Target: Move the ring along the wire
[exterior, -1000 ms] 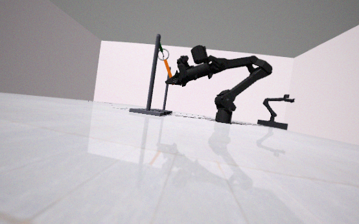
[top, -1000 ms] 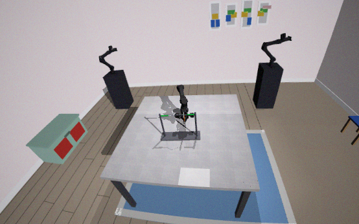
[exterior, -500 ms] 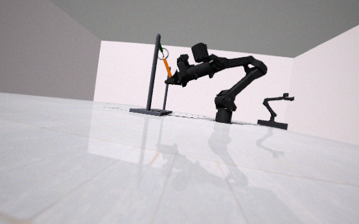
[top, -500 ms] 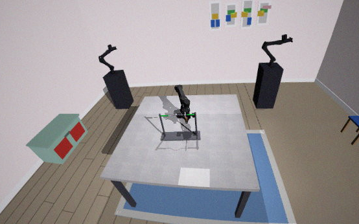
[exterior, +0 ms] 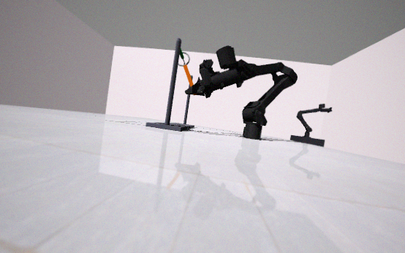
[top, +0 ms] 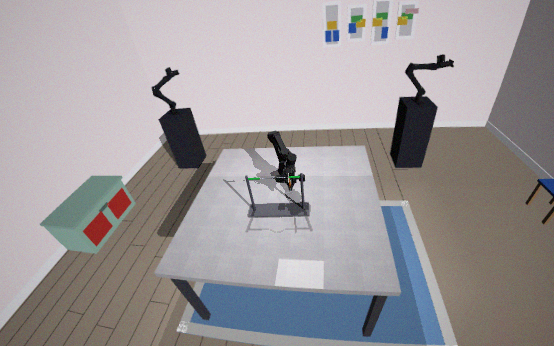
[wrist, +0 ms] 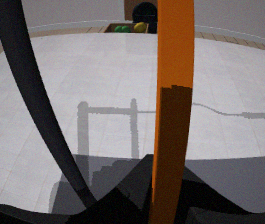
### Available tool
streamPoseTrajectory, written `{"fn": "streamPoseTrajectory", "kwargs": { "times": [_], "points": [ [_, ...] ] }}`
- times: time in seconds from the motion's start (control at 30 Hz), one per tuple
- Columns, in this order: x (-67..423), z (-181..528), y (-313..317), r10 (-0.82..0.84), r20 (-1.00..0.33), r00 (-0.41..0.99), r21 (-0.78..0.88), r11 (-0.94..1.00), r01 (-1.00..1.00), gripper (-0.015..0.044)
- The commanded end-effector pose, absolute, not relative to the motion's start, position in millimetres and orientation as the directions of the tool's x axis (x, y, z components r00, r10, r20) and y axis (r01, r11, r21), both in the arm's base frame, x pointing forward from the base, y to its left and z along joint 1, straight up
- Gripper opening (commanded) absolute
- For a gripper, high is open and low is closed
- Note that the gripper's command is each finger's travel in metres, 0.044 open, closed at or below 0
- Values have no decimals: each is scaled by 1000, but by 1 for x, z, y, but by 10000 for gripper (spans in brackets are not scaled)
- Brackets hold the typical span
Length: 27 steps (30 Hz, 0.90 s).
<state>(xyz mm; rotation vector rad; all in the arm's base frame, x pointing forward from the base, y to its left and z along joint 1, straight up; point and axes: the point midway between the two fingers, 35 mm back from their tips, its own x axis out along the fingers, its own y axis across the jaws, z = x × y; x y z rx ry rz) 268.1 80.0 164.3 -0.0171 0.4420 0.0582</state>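
Grey and glossy, the table (top: 320,235) stands on a blue rug (top: 415,280) over a plank floor, with a white patch (top: 299,273) near its 6 o'clock edge in the top view. Toward the far half of the table a dark base plate (top: 257,212) carries two posts joined at the top by a wire (top: 270,178) with green ends. The arm (exterior: 270,91) reaches from behind toward the post (top: 303,192) at the 3 o'clock end. In the exterior view the ring (exterior: 185,58) hangs at the top of the near post (exterior: 172,82), on the green section (exterior: 181,54). Its orange handle (exterior: 188,75) runs from the ring down toward 5 o'clock, long axis steeply tilted, lower end pointing at the gripper (exterior: 194,91). The wrist view shows the handle (wrist: 172,96) as a near-vertical bar rising toward 12 o'clock from between the dark fingers, which are nearly closed and clamped on its lower end; a dark curved bar (wrist: 30,90) sweeps from 11 o'clock down beside it.
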Motion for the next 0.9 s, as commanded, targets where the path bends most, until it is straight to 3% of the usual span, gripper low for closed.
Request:
{"fn": "streamPoseTrajectory", "kwargs": {
  "times": [0.0,0.87],
  "points": [
    [269,168,85,52,-420,906,4,998,-55,-150],
    [269,156,102,51,-418,907,5,999,-54,-150]
  ]
}}
